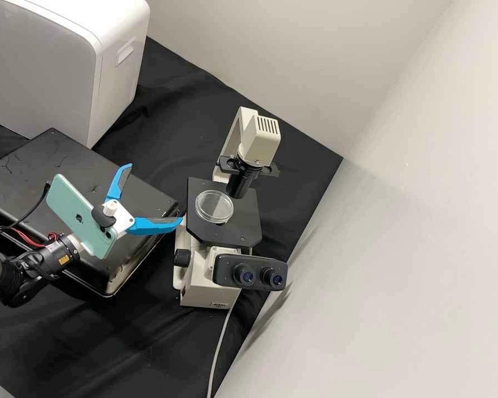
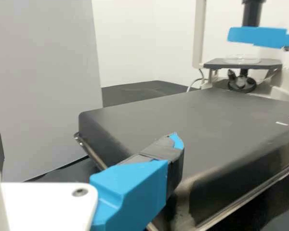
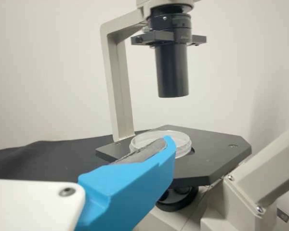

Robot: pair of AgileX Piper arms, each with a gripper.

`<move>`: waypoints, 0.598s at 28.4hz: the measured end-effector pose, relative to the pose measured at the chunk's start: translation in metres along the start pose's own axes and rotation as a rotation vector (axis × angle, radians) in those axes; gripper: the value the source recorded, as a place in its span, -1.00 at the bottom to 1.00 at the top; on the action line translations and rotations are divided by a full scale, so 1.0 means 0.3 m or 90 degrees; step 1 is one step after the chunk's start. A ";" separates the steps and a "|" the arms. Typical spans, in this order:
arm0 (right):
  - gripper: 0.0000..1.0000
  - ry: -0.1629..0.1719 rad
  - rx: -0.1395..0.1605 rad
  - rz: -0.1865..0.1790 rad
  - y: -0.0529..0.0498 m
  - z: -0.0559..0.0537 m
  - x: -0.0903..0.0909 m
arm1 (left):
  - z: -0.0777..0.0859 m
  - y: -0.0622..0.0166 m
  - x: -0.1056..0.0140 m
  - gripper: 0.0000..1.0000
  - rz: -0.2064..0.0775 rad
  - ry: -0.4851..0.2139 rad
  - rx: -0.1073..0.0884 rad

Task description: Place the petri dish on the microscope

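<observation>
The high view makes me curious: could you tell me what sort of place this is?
Probably a laboratory: a clear petri dish sits on a microscope, and a white boxy appliance stands behind on the black bench.

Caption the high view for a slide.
Petri dish rests on the microscope stage, open right gripper beside it, empty.

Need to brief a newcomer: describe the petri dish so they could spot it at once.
Find the beige microscope on the black bench. On its flat black stage, close by the hanging dark lens tube, lies the petri dish: a shallow, round, clear dish, the only see-through thing there.
</observation>
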State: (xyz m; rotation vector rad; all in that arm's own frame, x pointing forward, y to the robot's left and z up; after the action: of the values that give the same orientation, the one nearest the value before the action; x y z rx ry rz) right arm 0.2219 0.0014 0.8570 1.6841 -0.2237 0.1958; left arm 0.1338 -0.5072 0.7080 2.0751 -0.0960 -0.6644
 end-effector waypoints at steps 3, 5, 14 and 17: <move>1.00 -0.002 0.019 0.003 0.002 0.001 0.000 | 0.000 -0.003 -0.003 1.00 -0.001 0.015 0.016; 1.00 0.001 0.041 0.001 0.001 -0.001 0.001 | 0.004 -0.005 -0.006 1.00 -0.003 0.018 0.027; 1.00 0.001 0.070 0.001 0.001 -0.001 0.001 | 0.011 0.009 -0.024 1.00 0.010 0.040 0.049; 1.00 0.001 0.071 0.001 0.001 -0.001 0.001 | 0.011 0.025 -0.030 1.00 0.026 0.038 0.039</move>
State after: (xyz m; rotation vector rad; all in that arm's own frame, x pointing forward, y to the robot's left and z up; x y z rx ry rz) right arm 0.2221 0.0016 0.8573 1.7946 -0.2160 0.2131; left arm 0.1259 -0.5111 0.7163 2.1438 -0.1253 -0.5811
